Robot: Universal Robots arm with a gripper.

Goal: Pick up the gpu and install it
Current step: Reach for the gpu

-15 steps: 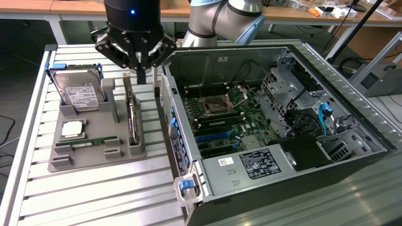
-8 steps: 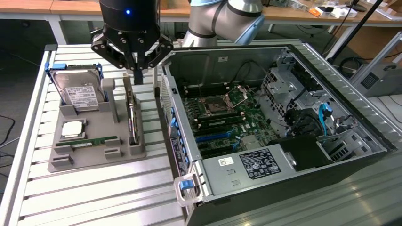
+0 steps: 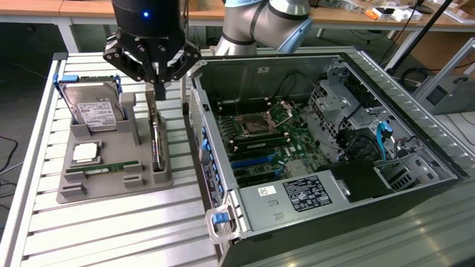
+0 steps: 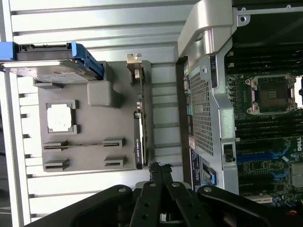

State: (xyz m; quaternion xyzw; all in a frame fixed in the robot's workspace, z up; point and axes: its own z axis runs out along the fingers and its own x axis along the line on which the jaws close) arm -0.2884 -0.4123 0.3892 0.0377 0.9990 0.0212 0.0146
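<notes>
Gpu (image 3: 157, 139) just beneath closed pincer (image 3: 159, 93)

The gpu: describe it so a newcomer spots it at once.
Beside the open computer case lies a grey tray. The gpu stands on edge along the tray's side nearest the case. It is thin and dark, unlike the boxy hard drive and green RAM stick.

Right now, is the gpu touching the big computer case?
Apart. The wrist view shows bare table slats between the gpu and the computer case.

Gripper (image 3: 159, 92) closed, just abv gpu (image 3: 157, 139), on edge in tray (image 3: 111, 186).
</notes>
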